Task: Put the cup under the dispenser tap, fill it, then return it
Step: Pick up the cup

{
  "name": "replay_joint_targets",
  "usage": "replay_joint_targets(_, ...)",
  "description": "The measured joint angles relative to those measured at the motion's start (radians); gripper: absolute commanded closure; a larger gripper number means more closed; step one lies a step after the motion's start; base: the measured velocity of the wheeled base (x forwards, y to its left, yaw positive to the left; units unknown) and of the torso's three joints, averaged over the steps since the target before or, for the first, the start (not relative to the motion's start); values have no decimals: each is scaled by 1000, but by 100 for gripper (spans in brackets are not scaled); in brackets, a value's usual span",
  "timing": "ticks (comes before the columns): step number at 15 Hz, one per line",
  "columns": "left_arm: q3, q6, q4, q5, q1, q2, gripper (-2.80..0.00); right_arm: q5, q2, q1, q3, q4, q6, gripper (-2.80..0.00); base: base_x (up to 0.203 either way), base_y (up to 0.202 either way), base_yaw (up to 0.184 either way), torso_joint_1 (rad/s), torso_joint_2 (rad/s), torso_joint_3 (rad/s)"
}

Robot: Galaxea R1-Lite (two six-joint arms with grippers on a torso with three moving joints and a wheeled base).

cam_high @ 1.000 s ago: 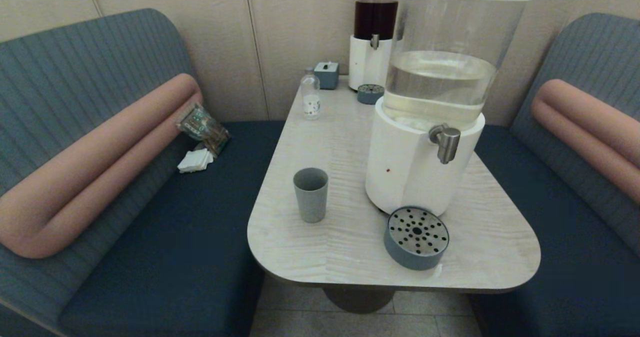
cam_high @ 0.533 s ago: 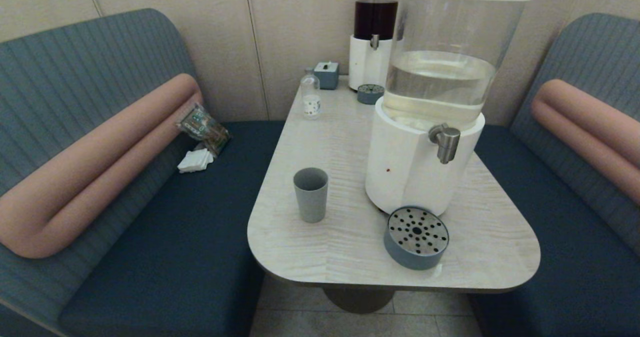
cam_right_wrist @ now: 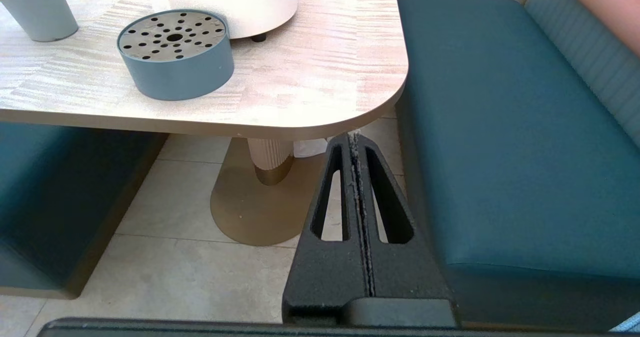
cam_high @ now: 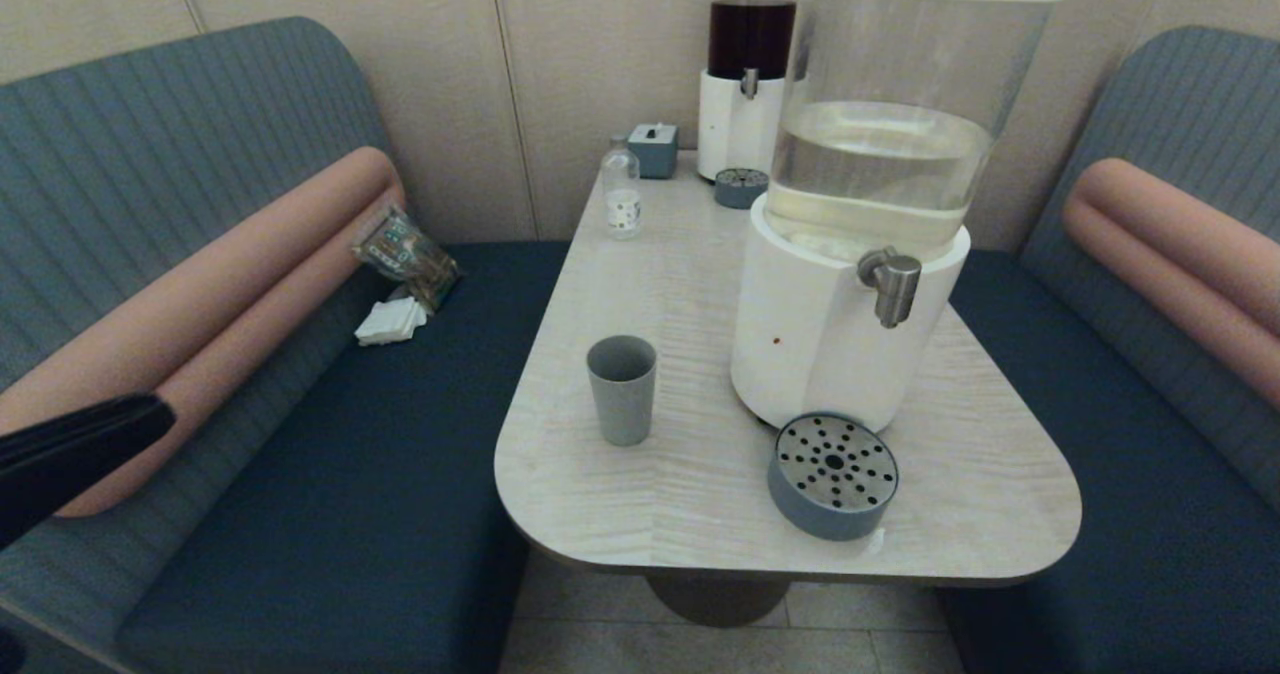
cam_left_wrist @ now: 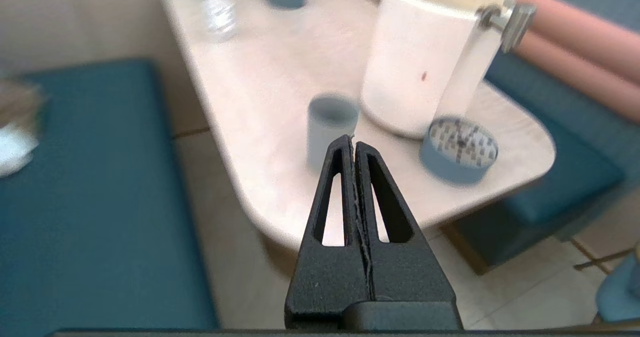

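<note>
The grey-blue cup (cam_high: pixel 621 389) stands upright and empty on the table's front left part, left of the big white-based dispenser (cam_high: pixel 820 339). Its steel tap (cam_high: pixel 893 286) juts out above a round blue drip tray (cam_high: pixel 833 474). My left gripper (cam_high: pixel 150 416) comes in at the far left edge over the bench, shut and holding nothing, well short of the cup (cam_left_wrist: pixel 330 132). In the left wrist view the gripper (cam_left_wrist: pixel 353 139) points toward the cup. My right gripper (cam_right_wrist: pixel 354 137) hangs shut below the table's front right corner.
A small clear bottle (cam_high: pixel 621 192), a grey box (cam_high: pixel 653 148) and the dark-liquid dispenser (cam_high: pixel 745 79) with its own drip tray (cam_high: pixel 740 188) stand at the table's back. Snack packets (cam_high: pixel 405 252) and a napkin (cam_high: pixel 390 322) lie on the left bench. Benches flank the table (cam_high: pixel 640 514).
My left gripper has come into the head view at the far left edge; before, no arm showed. The cup and dispenser have not moved.
</note>
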Motion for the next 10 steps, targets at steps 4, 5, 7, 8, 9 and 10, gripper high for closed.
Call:
replay_joint_targets(4, 55, -12, -490, -105, -1, 348, -280, 0, 0, 0, 0, 0, 0, 0, 0, 0, 0, 0, 0, 0)
replay_joint_targets(5, 65, -12, -613, -122, 0, 427, -280, 0, 0, 0, 0, 0, 0, 0, 0, 0, 0, 0, 0, 0)
replay_joint_targets(7, 78, -11, -816, -140, 1, 564, -280, 0, 0, 0, 0, 0, 0, 0, 0, 0, 0, 0, 0, 0)
replay_joint_targets(8, 80, -8, -904, -147, 1, 624, -280, 0, 0, 0, 0, 0, 0, 0, 0, 0, 0, 0, 0, 0)
replay_joint_targets(9, 83, -3, -978, -155, 1, 685, -280, 0, 0, 0, 0, 0, 0, 0, 0, 0, 0, 0, 0, 0)
replay_joint_targets(10, 87, 10, -1045, -168, 1, 744, -280, 0, 0, 0, 0, 0, 0, 0, 0, 0, 0, 0, 0, 0)
